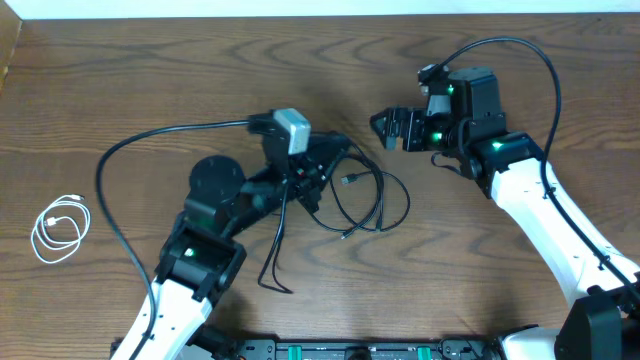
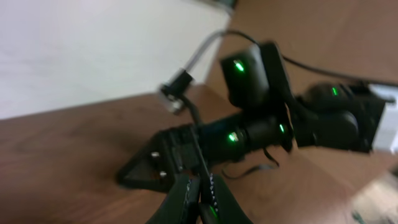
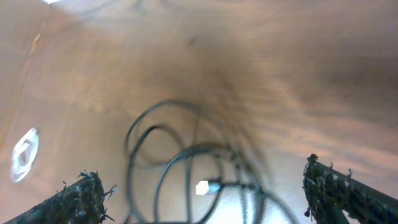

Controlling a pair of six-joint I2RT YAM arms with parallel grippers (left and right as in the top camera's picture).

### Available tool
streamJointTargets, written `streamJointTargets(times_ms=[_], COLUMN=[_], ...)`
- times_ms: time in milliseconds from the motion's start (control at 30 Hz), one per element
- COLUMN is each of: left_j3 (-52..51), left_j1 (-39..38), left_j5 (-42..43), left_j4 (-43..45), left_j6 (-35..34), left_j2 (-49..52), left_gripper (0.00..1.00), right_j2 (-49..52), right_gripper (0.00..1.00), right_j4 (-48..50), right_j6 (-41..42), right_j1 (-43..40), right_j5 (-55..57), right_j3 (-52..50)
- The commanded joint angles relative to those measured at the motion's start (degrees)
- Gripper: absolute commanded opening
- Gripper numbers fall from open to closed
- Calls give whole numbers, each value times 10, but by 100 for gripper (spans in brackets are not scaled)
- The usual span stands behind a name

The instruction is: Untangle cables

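1. Left pincer (image 2: 199,190): clenched on a thin black cable (image 2: 186,111). In the left wrist view the cable rises from between the fingers.
2. Right pincer (image 1: 380,127): released, jaws spread wide, nothing between them. It hangs above the desk, near the left pincer and facing it.
3. Black cables (image 1: 372,205): overlapping loops on the desk, just below and between the two pincers. Tails (image 1: 275,255) run from the left pincer toward the near edge. How the cords cross cannot be told; the right wrist view is blurred.
4. White cable (image 1: 60,225): a neat coil at the far left of the desk, well apart from the black ones.
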Motion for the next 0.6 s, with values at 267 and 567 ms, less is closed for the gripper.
streamJointTargets(times_ms=[267, 567], left_j3=[5, 5], left_j1=[2, 2], left_j5=[65, 33], left_j4=[43, 55], left_j6=[28, 29], left_j2=[-7, -65], left_gripper=[8, 7], right_j2=[55, 129], right_gripper=[99, 99], right_j4=[-40, -117], right_j6=[-31, 59], right_j1=[84, 92], right_j5=[-17, 211], right_j3=[2, 2])
